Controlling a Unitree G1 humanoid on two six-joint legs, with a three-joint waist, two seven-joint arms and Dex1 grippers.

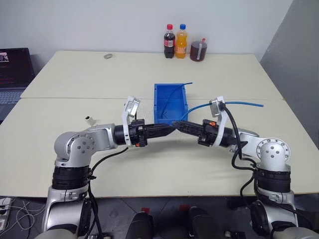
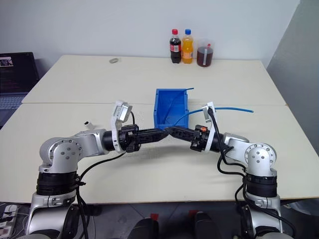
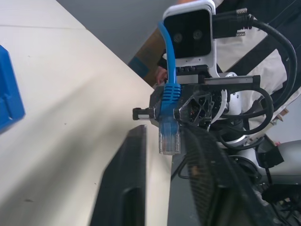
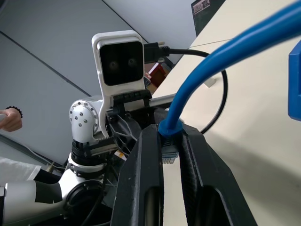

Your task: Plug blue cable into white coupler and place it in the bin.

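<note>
Right gripper (image 4: 171,155) clamped on blue cable (image 4: 221,61) plug, aimed at left gripper (image 3: 160,188), fingers apart, for handover, near bin (image 1: 170,102).

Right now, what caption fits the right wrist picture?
Right gripper pinches the blue cable by its clear plug.

Blue cable (image 4: 221,61): cut off at the right wrist view's edge.
Bin (image 3: 8,92): cut off at the left wrist view's edge.
Laptop (image 1: 12,69): cropped at the frame edge.
</note>
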